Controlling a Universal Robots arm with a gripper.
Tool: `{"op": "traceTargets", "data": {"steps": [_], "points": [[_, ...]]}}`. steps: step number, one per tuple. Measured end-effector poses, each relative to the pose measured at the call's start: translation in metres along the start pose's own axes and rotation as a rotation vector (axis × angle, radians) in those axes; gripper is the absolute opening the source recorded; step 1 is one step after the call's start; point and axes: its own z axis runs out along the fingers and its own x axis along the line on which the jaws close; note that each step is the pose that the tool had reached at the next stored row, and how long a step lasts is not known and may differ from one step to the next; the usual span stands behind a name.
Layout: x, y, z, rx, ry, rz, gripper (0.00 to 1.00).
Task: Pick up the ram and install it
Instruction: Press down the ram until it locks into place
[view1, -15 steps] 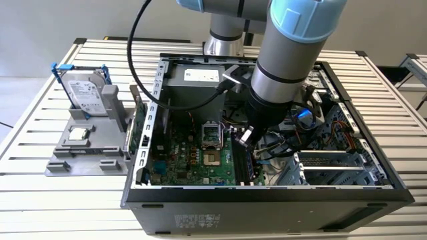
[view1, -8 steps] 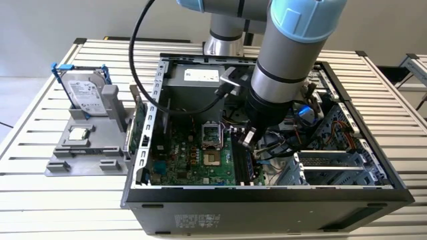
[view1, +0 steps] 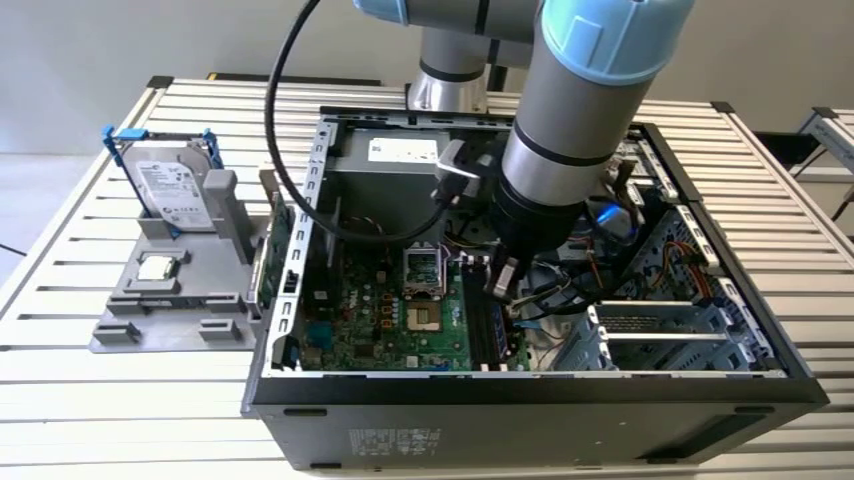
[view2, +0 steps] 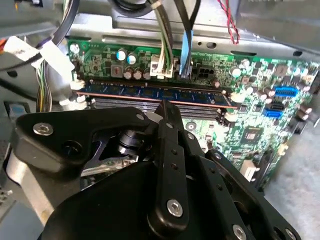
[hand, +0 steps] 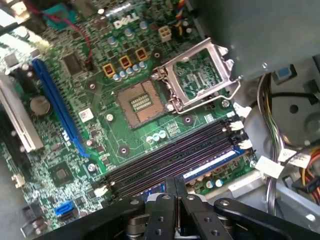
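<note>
Inside PC case (view1: 747, 395), ram (view2: 155, 94) w/ blue label sits in slot, fingers (view2: 167, 112) pinched together above.

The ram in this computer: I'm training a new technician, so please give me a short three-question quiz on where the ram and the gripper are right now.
1. True or false: the ram sits in a slot on the motherboard.
2. The gripper is: A) over the hard drive, B) right by the ram, C) outside the computer case.
3. Fill in: the cover of the processor socket stands ____.
Key: 1 true; 2 B; 3 open.
</note>
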Motion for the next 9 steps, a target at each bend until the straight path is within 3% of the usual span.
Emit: {"op": "traceTargets", "data": {"steps": [9], "points": [[-0.0001,0.0001,0.0,-0.0018,0.0037,-0.162,0.0]]}}
